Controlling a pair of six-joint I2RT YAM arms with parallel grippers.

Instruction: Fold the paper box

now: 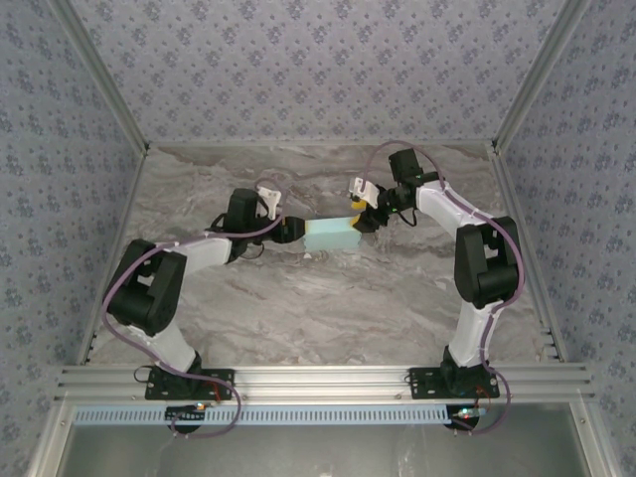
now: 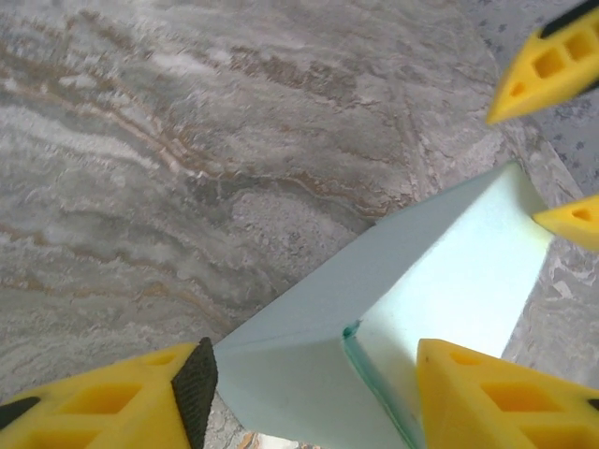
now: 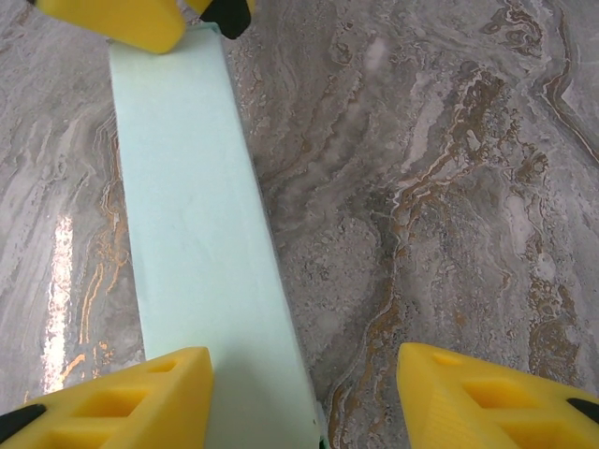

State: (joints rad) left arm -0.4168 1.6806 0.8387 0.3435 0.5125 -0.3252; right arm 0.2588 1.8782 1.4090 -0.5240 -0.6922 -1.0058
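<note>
1. The paper box (image 1: 331, 235) lies mid-tabletop (image 1: 298, 308), nearer the far edge, with a hand at each end, probably to steady it for creasing.
2. The left hand (image 2: 312, 360) straddles one end; I cannot tell whether it is squeezing.
3. The right hand (image 3: 306, 355) stands open, one finger over the box.

Matt card paper box (image 3: 197, 234), shiny stone-look table (image 3: 449, 187)
The box is thin pale card, smooth and without shine. The table looks like grey marble, with soft reflections. The fingers (image 3: 487, 398) are hard yellow plastic, slightly glossy; one carries a black matt pad (image 2: 195, 383), like rubber. The frame rail (image 1: 318, 378) is ribbed bare metal, and the walls (image 1: 298, 60) have a matt patterned covering.
</note>
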